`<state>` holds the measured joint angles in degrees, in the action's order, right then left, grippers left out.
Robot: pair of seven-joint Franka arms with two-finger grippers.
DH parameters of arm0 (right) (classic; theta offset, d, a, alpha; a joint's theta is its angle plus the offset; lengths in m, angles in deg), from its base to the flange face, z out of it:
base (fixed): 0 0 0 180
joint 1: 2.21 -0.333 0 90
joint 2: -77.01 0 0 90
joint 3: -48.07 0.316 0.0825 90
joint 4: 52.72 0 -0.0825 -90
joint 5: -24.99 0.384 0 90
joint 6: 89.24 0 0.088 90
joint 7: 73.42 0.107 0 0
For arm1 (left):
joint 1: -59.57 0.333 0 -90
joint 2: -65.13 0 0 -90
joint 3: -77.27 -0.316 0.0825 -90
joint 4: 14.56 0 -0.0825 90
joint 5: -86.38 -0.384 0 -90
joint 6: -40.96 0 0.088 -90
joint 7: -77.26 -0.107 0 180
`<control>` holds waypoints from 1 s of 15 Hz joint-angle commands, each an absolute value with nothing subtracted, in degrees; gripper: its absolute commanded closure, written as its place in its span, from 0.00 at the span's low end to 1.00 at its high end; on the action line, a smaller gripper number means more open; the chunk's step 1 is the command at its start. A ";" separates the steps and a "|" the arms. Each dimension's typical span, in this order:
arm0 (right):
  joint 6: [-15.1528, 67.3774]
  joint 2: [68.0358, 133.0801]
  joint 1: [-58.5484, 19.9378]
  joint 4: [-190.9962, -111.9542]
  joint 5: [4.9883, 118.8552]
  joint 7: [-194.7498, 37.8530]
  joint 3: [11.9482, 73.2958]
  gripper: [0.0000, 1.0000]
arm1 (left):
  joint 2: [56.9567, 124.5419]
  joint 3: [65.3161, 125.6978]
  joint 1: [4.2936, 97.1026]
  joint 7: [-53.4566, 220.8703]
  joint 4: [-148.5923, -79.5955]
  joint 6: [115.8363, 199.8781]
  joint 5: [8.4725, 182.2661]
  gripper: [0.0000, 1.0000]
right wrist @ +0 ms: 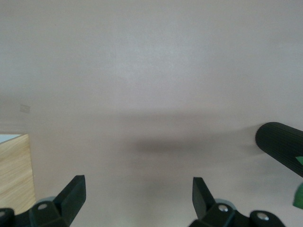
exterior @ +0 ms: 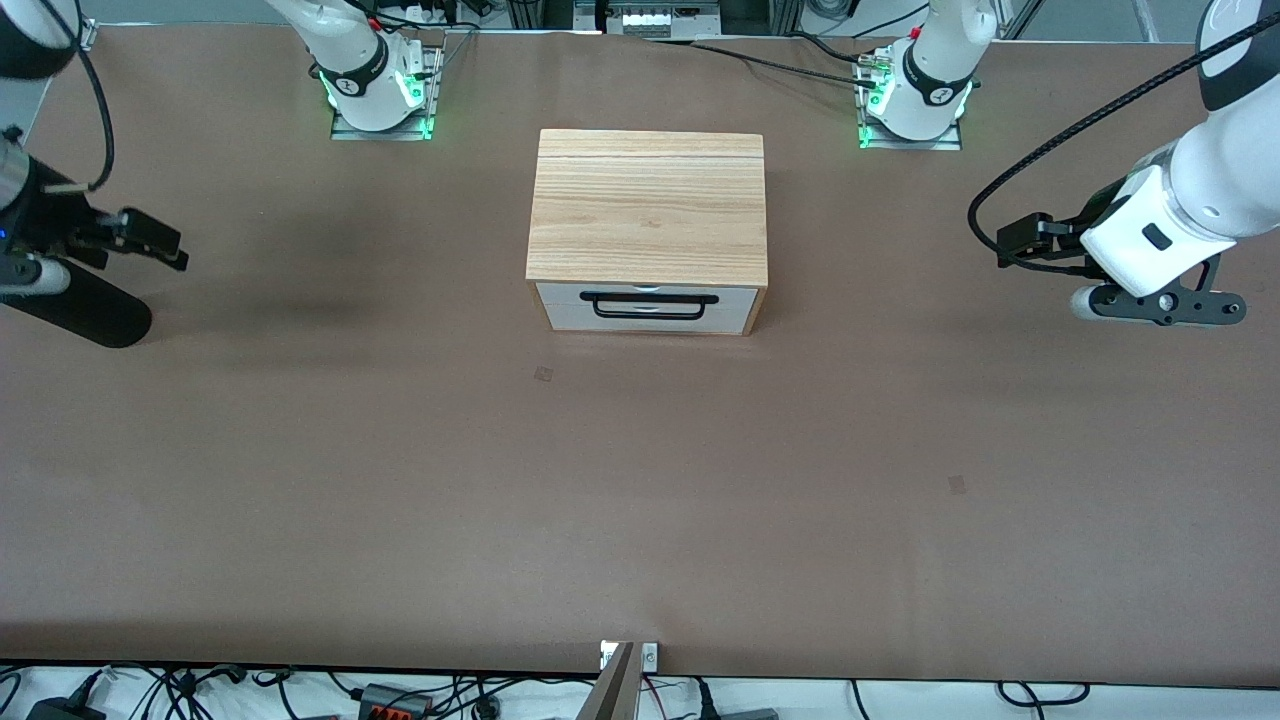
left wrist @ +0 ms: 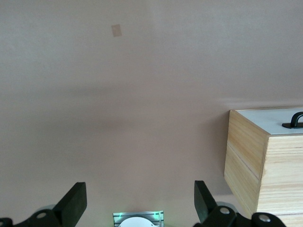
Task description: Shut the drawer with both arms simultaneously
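The drawer [exterior: 648, 308] has a white front and a thin black bar handle [exterior: 648, 305]. It sits pushed into its light-wood casing [exterior: 648, 205] at mid-table, the front about flush with the casing. My left gripper [exterior: 1010, 243] hangs open and empty over the table toward the left arm's end, well apart from the casing. Its wrist view shows the open fingers [left wrist: 75, 201], the casing [left wrist: 258, 161] and a bit of the handle [left wrist: 296, 119]. My right gripper [exterior: 172, 248] hangs open and empty over the right arm's end. Its wrist view shows its spread fingers [right wrist: 75, 191] and a corner of the casing [right wrist: 14, 165].
A black ribbed cylinder [exterior: 80, 310] stands by the right gripper; it also shows in the right wrist view [right wrist: 281, 144]. The arm bases [exterior: 375, 85] [exterior: 915, 95] stand along the table's edge farthest from the front camera. Brown table [exterior: 640, 480] spreads in front of the drawer.
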<state>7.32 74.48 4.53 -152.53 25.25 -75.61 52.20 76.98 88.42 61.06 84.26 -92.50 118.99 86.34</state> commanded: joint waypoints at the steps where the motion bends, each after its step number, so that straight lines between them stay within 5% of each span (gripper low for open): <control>1: 7.26 71.82 4.84 -153.09 23.50 -75.26 52.30 0.00 | 75.16 88.78 61.42 85.08 -95.58 120.84 85.67 0.00; 8: 0.51 76.83 1.66 -145.45 24.28 -74.91 47.19 0.00 | 59.69 88.69 63.79 84.37 -119.57 136.39 87.78 0.00; 15: -0.56 76.92 1.40 -145.71 24.28 -74.56 47.28 0.00 | 59.59 90.36 63.79 84.29 -119.15 136.14 87.70 0.00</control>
